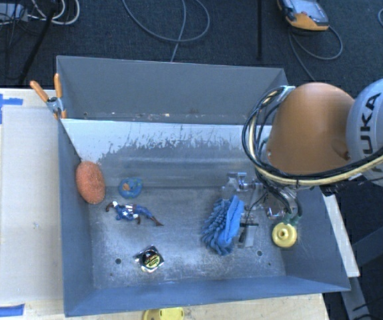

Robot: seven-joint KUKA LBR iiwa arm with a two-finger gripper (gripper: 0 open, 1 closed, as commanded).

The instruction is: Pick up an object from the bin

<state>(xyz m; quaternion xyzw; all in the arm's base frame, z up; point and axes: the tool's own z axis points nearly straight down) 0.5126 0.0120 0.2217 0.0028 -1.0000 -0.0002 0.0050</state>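
Camera view puts your claw [247, 223] just beside the blue shaggy duster [221, 228], probably soft and light, so grip its thick middle; you cannot tell the claw's opening.

Blue duster [218, 231], yellow wheel [284, 235]

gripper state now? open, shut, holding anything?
Gripper: cannot be told whether open or closed. It is down in the right part of the bin, right against the blue shaggy mop-like thing.
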